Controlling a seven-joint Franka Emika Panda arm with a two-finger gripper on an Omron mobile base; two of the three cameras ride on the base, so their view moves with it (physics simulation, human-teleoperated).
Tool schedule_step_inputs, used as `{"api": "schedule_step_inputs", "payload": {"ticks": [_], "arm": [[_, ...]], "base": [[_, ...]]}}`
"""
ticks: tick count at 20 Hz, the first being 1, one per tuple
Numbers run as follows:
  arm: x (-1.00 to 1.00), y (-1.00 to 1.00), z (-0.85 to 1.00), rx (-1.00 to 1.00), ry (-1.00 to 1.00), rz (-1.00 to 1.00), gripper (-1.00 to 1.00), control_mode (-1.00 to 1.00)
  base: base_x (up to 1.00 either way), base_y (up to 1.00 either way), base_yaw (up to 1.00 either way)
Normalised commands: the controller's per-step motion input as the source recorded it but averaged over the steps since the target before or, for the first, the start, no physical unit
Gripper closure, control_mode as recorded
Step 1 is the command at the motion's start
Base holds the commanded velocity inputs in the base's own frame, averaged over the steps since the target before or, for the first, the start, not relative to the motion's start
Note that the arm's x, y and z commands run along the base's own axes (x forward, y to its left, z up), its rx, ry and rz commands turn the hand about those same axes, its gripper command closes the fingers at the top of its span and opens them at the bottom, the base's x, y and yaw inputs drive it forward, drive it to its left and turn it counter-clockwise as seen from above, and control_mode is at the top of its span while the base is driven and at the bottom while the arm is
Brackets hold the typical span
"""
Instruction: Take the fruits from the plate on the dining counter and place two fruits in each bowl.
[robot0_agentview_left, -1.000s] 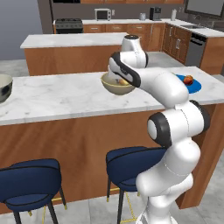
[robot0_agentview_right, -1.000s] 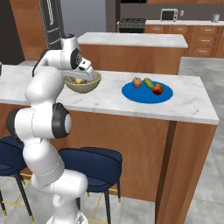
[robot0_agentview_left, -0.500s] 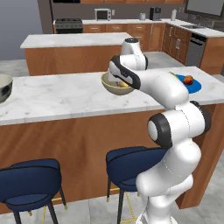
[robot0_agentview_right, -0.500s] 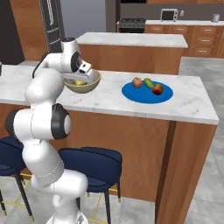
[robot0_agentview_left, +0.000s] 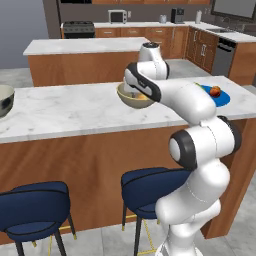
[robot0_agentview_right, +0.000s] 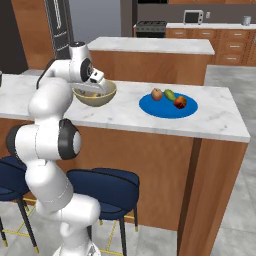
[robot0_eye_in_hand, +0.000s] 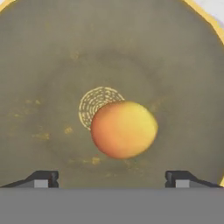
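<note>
Since a moment ago your jaws (robot0_eye_in_hand: 112, 178) have spread wide over the beige bowl (robot0_agentview_right: 95, 94) (on the counter (robot0_agentview_right: 125, 112)), releasing the orange fruit (robot0_eye_in_hand: 124, 129) to rest inside.

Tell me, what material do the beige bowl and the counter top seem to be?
The beige bowl looks like glazed ceramic: matte speckled inside, yellowish rim. The counter top looks like polished marble, white with grey veins. Both are rendered, so this stays uncertain.

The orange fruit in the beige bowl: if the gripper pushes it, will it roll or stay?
The orange fruit looks round and smooth, so it would probably roll. The beige bowl curves up around it, so it would likely settle back at the bottom. Its skin may be slippery.
</note>
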Motion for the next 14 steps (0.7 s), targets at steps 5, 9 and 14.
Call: {"api": "schedule_step_inputs", "payload": {"ticks": [5,9,14], "arm": [[-0.29,-0.13,0.55,0.0,-0.01,0.0,-1.0,-1.0],[-0.5,-0.52,0.56,0.0,0.0,0.0,-1.0,-1.0],[-0.56,-0.81,0.47,0.0,0.0,-0.01,-1.0,-1.0]], "base": [[0.0,0.0,0.0],[0.0,0.0,0.0],[0.0,0.0,0.0]]}}
